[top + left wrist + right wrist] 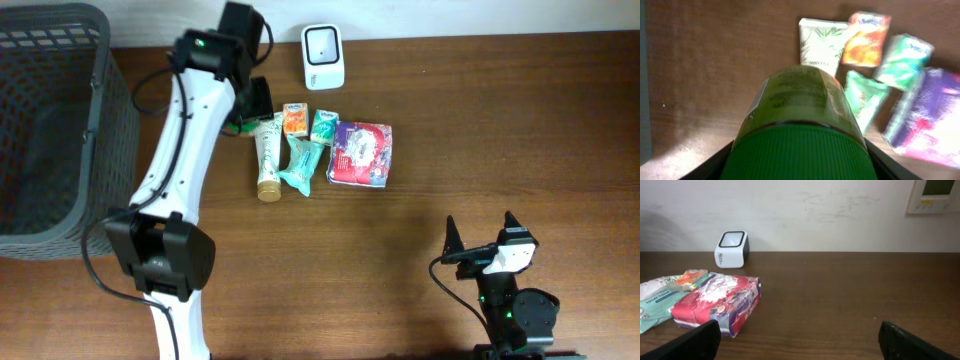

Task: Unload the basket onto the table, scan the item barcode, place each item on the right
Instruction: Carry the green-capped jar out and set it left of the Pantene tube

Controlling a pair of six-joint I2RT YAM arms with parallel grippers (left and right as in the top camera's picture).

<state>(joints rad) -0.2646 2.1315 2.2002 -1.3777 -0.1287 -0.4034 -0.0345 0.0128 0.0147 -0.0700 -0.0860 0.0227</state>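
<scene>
**Left arm holds bottle, about to set it down on the table**

The left pincer is clamped on a round green-labelled bottle with a ribbed green cap, which fills the gap between its fingers, cap nearest the wrist. The pick-up looks done. Next, the bottle, its barcode not made out here, is to be set down on the table, short of the white box-shaped scanner with a dark window, which stands near that pincer on the wall side. The loose heap of packets lies just beyond its fingertips. The right pincer stands wide open and empty, well apart.
</scene>
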